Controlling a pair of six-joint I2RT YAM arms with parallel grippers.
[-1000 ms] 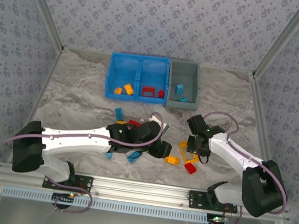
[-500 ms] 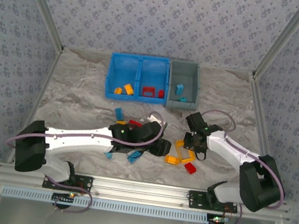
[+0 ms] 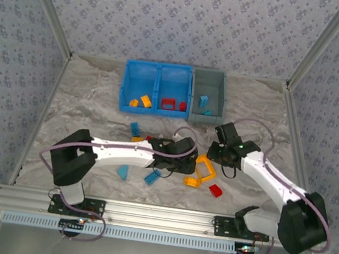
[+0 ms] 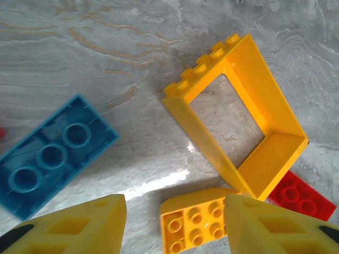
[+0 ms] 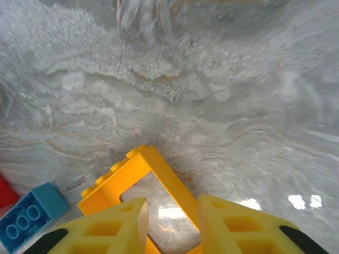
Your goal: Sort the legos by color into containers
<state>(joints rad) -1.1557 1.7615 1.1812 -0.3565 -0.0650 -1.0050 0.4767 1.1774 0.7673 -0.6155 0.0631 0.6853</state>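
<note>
My left gripper point(image 3: 187, 171) point(image 4: 175, 228) is open wide, low over the table, with an orange wedge brick point(image 4: 198, 222) point(image 3: 194, 181) between its fingers, close against the right one. Just beyond lies the open orange-yellow frame point(image 4: 275, 95) point(image 3: 205, 167) point(image 5: 114, 180). My right gripper point(image 3: 216, 151) point(image 5: 172, 222) hovers above that frame, its fingers a narrow gap apart with one side bar of the frame showing below the gap, not held. The blue two-compartment bin point(image 3: 126, 83) holds orange bricks on the left and red ones on the right. The grey bin point(image 3: 212, 72) holds light blue bricks.
A red brick point(image 3: 215, 190) point(image 4: 299, 196) lies right of the frame. Light blue bricks lie at the left arm's near side point(image 3: 151, 178) point(image 4: 53, 156) point(image 5: 29, 217), further left point(image 3: 123, 171) and behind it point(image 3: 135, 127). A red brick point(image 3: 153, 139) and an orange brick point(image 3: 137, 139) sit behind the left forearm.
The right gripper has drawn back and up from the frame, which slid a little left. The left arm has lowered its gripper over the orange wedge brick.
</note>
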